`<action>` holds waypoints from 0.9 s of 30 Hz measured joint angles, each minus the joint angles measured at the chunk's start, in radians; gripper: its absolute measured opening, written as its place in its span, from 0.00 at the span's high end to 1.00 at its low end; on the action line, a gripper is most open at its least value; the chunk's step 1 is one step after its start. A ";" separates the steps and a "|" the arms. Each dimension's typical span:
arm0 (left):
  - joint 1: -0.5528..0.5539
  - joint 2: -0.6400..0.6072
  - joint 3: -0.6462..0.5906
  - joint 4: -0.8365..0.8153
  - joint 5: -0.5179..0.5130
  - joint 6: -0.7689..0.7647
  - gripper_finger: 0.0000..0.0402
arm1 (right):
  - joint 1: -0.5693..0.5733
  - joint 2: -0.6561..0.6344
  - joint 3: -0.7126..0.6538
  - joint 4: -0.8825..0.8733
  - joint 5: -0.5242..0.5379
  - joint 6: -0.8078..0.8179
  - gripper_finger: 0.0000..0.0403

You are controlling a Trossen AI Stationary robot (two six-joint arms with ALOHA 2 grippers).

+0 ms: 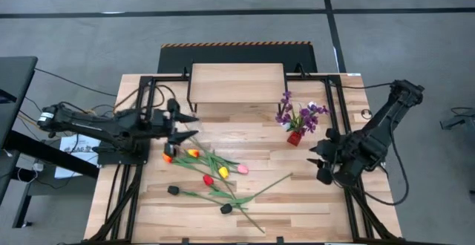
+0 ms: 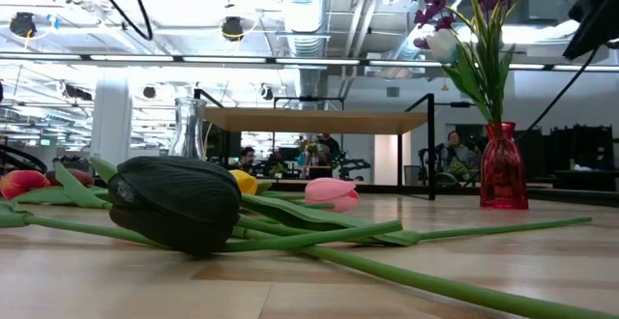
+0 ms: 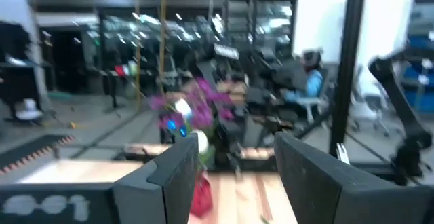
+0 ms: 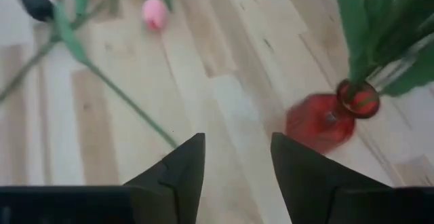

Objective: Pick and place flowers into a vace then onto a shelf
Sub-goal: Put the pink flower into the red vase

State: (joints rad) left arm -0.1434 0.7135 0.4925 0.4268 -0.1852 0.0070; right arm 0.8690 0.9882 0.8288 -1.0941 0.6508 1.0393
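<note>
High view has us looking down on the tabletop point(image 1: 297, 200), where most of the flowers point(image 1: 215, 174) are lying loose in a heap near the middle, while a few purple sprigs point(image 1: 300, 115) already stand in the red vase point(image 1: 295, 138) right of the shelf point(image 1: 237, 83). Our right end effector point(image 4: 234, 159) hovers just beside that vase with its jaws parted and nothing in them; our left end effector point(image 3: 234, 166) hangs near the heap's left edge, also open and empty. Our worry is that the vase looks narrow and top-heavy, so a right-arm swing toward the stems could clip it and tip it, and those crossed stems could drag neighbours along on a lift
</note>
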 joint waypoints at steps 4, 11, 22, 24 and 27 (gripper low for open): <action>-0.022 -0.098 -0.005 -0.015 -0.078 0.028 0.54 | 0.073 0.000 0.000 0.073 0.068 -0.001 0.61; -0.048 -0.215 -0.006 -0.122 -0.091 0.035 0.54 | 0.186 0.000 0.000 0.367 0.112 -0.166 0.60; -0.054 -0.249 -0.006 -0.200 -0.092 0.025 0.54 | 0.186 0.147 0.000 0.866 0.110 -0.568 0.61; -0.054 -0.250 -0.006 -0.192 -0.092 0.025 0.54 | 0.164 0.196 0.000 0.913 0.110 -0.593 0.61; -0.054 -0.250 -0.006 -0.182 -0.092 0.013 0.54 | 0.131 0.264 0.000 1.005 0.110 -0.599 0.62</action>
State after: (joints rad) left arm -0.1974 0.4631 0.4864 0.2444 -0.2769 0.0203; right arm 0.9996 1.2523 0.8291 -0.0888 0.7612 0.4404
